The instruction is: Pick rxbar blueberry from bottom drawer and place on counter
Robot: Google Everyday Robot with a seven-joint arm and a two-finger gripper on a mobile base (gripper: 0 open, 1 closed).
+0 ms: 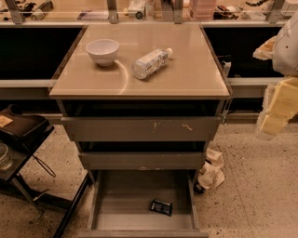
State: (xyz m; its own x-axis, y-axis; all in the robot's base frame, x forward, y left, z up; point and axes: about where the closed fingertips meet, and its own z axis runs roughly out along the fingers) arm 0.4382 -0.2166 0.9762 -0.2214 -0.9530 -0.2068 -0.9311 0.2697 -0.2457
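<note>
The rxbar blueberry (161, 207), a small flat dark wrapper, lies on the floor of the open bottom drawer (121, 204), right of its middle and towards the front. The beige counter (191, 74) tops the grey cabinet above it. My gripper (271, 116) hangs at the far right edge of the view, pale and blocky, level with the top drawers. It is well to the right of the cabinet and far above the bar. It holds nothing that I can see.
A white bowl (102, 50) and a clear plastic bottle (150, 63) lying on its side sit on the counter. Two shut grey drawers (139, 128) are above the open one. Crumpled cloth (212, 172) lies on the floor at right. A black stand (23, 132) is at left. A cluttered ledge (139, 11) runs behind.
</note>
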